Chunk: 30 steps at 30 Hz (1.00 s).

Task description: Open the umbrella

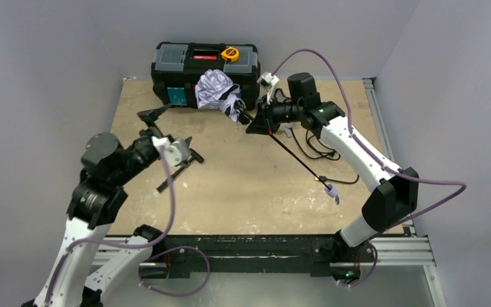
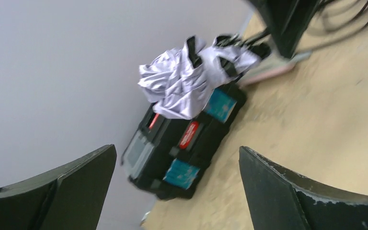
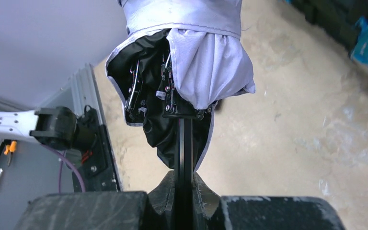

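Right claw (image 3: 184, 181) closed tight on thin black shaft (image 3: 185, 143) of umbrella (image 1: 215, 89). Left claw (image 2: 176, 158) held wide open, nothing gripped. Umbrella cloth bunched at top middle of top view, in front of black toolbox (image 1: 185, 64); handle (image 1: 331, 190) seen lower right.

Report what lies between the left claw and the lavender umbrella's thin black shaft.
Only bare tan tabletop separates left claw from shaft, in the top view.

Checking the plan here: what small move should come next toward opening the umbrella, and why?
Probably bring the open, empty left claw to the free handle. The right claw is shut on the shaft just below the bunched canopy; bracing the handle would let it push.
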Tool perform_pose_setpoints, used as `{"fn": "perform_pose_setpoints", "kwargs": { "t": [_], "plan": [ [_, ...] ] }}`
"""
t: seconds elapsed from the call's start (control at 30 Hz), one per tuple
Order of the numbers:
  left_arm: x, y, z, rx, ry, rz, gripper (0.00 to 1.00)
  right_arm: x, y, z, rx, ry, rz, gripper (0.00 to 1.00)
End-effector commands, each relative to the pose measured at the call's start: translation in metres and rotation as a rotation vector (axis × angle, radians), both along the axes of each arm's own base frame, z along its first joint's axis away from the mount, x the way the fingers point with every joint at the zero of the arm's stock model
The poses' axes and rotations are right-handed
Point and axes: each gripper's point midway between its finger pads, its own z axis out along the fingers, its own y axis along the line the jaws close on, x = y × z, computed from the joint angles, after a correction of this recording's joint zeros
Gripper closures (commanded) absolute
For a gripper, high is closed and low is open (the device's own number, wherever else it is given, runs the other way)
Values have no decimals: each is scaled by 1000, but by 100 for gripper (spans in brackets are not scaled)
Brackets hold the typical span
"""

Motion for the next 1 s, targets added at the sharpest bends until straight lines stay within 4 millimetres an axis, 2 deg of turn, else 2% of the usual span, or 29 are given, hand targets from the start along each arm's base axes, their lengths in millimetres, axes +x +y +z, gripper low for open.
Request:
{"fn": "perform_pose_setpoints", "kwargs": {
  "t": [0.0, 0.07, 0.13, 0.2, 0.23, 0.33, 0.37, 0.4, 0.47, 0.6, 0.63, 0.67, 0.73, 0.8, 0.97],
  "plan": [
    [-52, -23, -5, -388, 423, -88, 1, -16, 13, 73, 198, -187, 92, 100],
    [-58, -30, 0, -513, 531, -94, 3, -21, 9, 75, 208, -219, 98, 100],
    [-65, -41, 10, -639, 635, -133, 10, -30, 9, 81, 243, -211, 107, 100],
    [-66, -47, 26, -724, 674, -185, 18, -32, 6, 78, 206, -240, 94, 100],
    [-67, -49, 33, -719, 663, -224, 23, -34, 6, 78, 191, -253, 90, 100],
    [-76, -52, 43, -517, 558, -336, 31, -28, -2, 66, 61, -367, 38, 100],
    [-73, -51, 37, -449, 549, -338, 32, -22, -8, 62, 5, -429, 9, 100],
    [-72, -48, 36, -377, 513, -342, 31, -14, -15, 58, -58, -499, -35, 100],
    [-69, -44, 33, -271, 458, -342, 23, -2, -30, 53, -181, -656, -108, 100],
    [-52, -33, 42, -237, 405, -257, 4, 8, -58, 69, -328, -961, -208, 100],
    [-47, -32, 44, -262, 432, -226, 1, 9, -63, 76, -359, -1054, -220, 100],
    [-41, -31, 44, -296, 479, -186, 0, 9, -71, 73, -406, -1123, -233, 100],
    [-34, -33, 41, -342, 602, -144, 0, 5, -80, 81, -454, -1270, -229, 100],
    [-36, -41, 35, -351, 724, -166, 0, -1, -84, 93, -464, -1392, -225, 100],
    [-37, -59, 15, -383, 967, -209, 0, -21, -86, 103, -482, -1627, -163, 100]
  ]
}}
